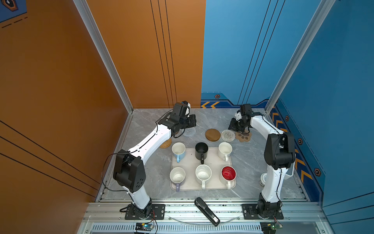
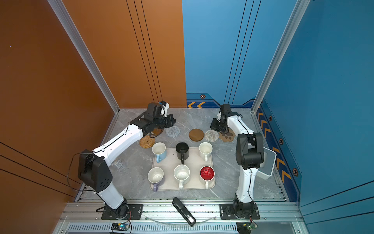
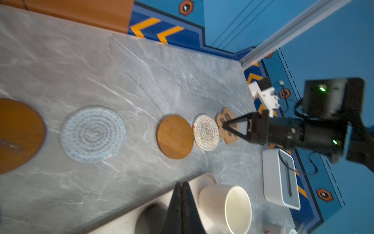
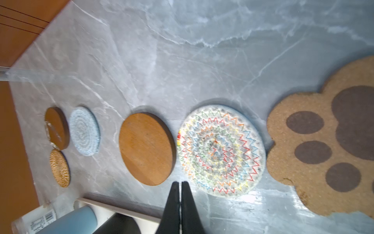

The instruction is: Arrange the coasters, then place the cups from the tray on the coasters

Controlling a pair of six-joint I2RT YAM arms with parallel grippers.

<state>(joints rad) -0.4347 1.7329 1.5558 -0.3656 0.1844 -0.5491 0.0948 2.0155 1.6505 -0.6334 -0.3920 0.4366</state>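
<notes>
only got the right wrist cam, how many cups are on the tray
observer: six cups, in two rows of three on the tray, none on the coasters.
operator: ok and where's the left gripper
observer: the left gripper is shut, up by the left end of the coaster row.
</notes>
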